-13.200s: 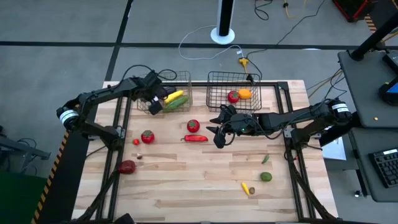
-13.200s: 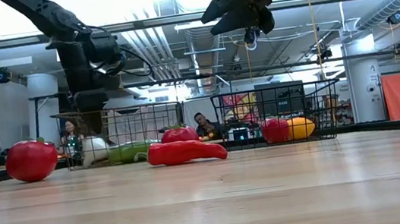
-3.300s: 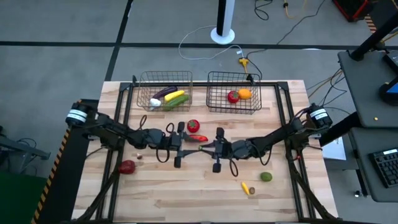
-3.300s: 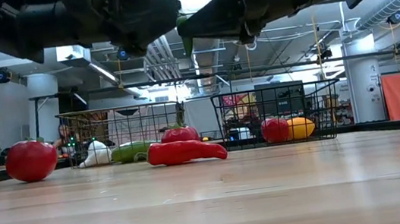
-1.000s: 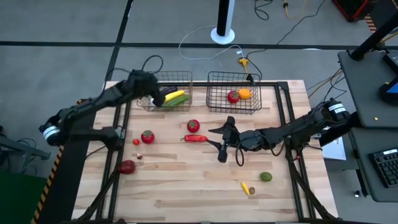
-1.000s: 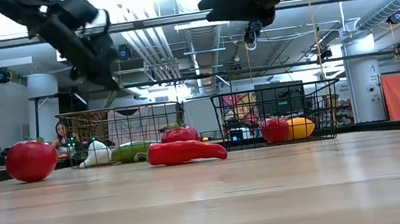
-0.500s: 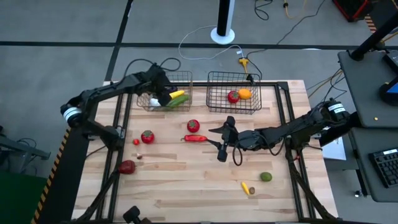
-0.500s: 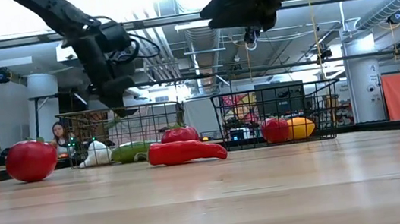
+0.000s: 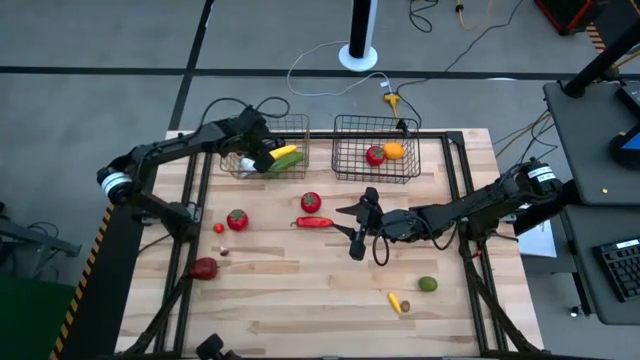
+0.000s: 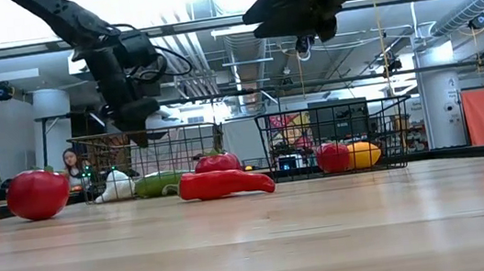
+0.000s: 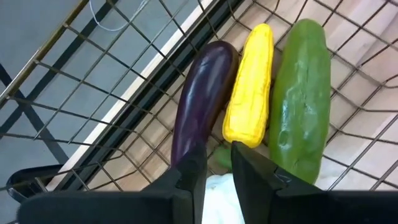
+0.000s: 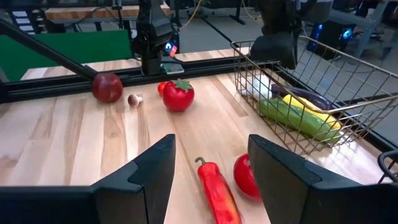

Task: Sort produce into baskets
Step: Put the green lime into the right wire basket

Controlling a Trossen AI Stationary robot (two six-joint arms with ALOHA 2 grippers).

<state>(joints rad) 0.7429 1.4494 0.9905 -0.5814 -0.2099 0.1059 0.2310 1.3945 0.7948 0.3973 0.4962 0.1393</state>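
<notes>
My left gripper (image 9: 262, 158) hangs over the left basket (image 9: 300, 121), fingers (image 11: 193, 171) a narrow gap apart. A small green piece (image 11: 217, 155) shows between their tips. Below lie a purple eggplant (image 11: 202, 99), yellow corn (image 11: 250, 87), a green cucumber (image 11: 301, 93) and white garlic (image 11: 217, 196). My right gripper (image 9: 342, 221) hovers open above mid-table, over a red pepper (image 12: 217, 190) beside a tomato (image 9: 311, 202). The right basket (image 9: 345, 121) holds a tomato (image 9: 375, 155) and an orange (image 9: 394, 151). My left gripper points down into the left basket, with the small green piece (image 11: 217, 155) at its fingertips. Whether the fingers touch the piece, I cannot tell.
On the left part of the table lie a tomato (image 9: 237, 219), a tiny red piece (image 9: 219, 228) and a dark red fruit (image 9: 204, 267). A green fruit (image 9: 428, 284) and a small yellow piece (image 9: 397, 302) lie at the near right. Bare wood spreads along the near edge.
My left gripper has gone a little toward the table's right edge over the left basket and risen slightly, the small green piece travelling under its fingers.
</notes>
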